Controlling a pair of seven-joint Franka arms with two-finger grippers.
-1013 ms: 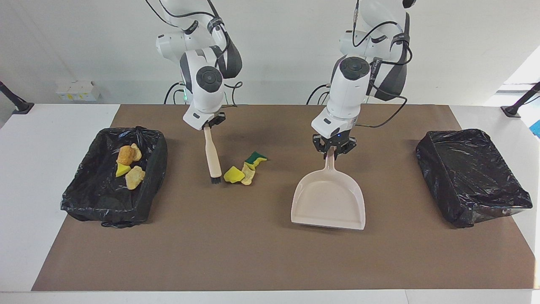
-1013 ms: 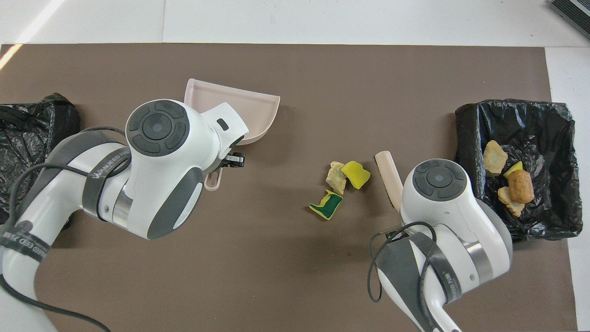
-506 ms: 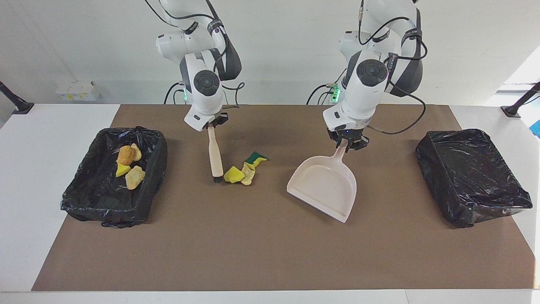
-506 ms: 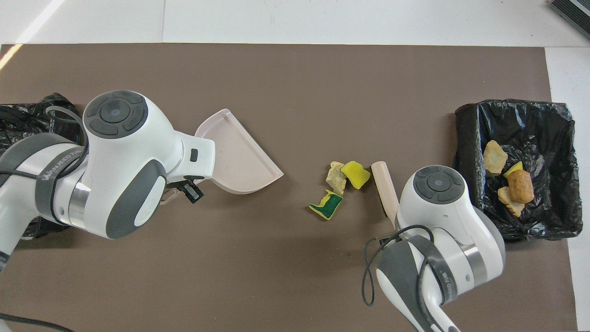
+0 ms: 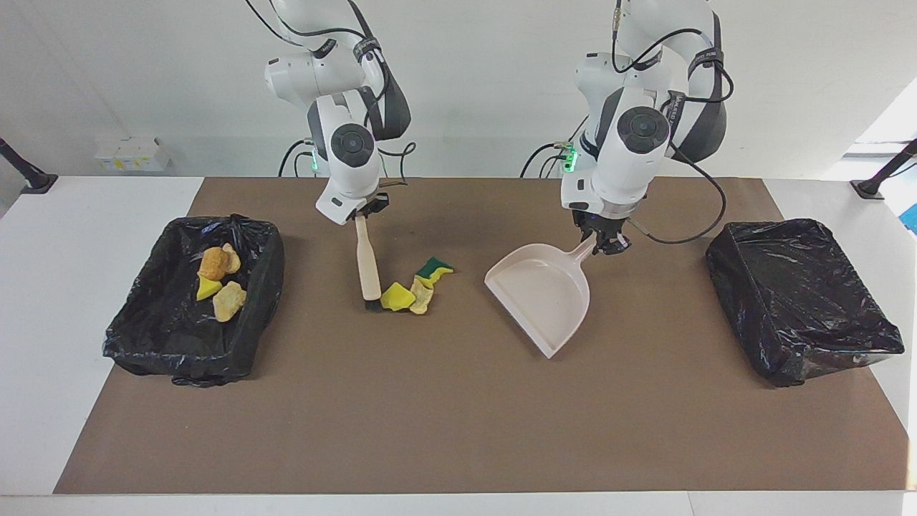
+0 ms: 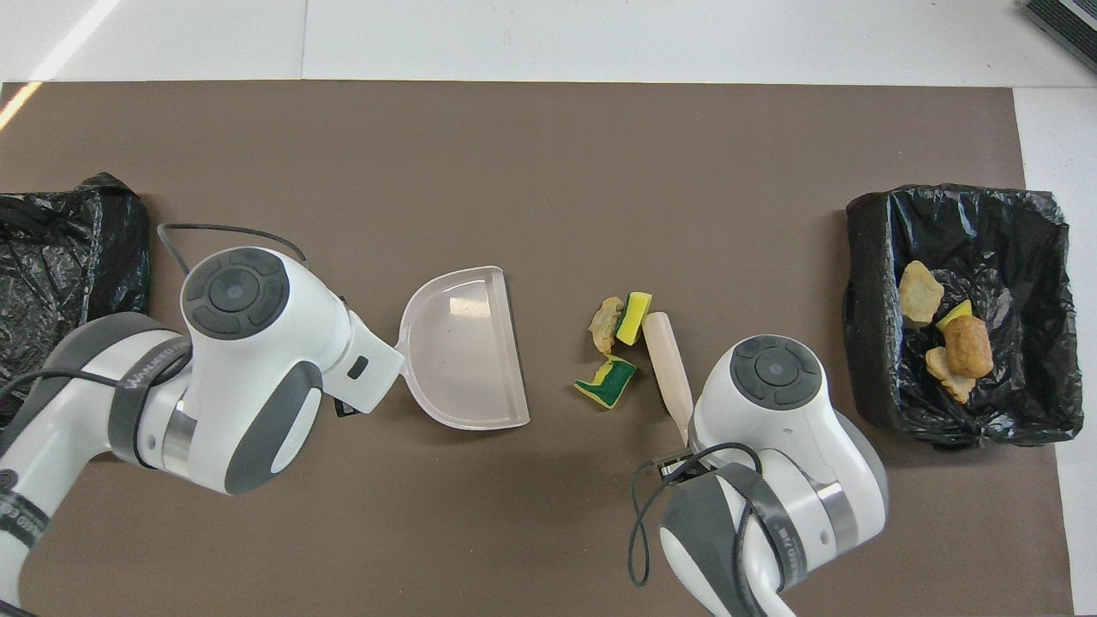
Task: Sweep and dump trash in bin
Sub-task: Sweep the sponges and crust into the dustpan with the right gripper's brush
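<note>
Holding brush in my clamped right tool and dustpan in my left tool: some trash on counter awaits sweeping; the rest already lies in bin.

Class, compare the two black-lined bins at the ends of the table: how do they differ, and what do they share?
The bin at the right arm's end holds trash scraps; the bin at the left arm's end shows none. The first bin's liner sinks into an open hollow, and so does the second bin's liner. Both are lined with crinkled black plastic and sit partly on the brown mat.
</note>
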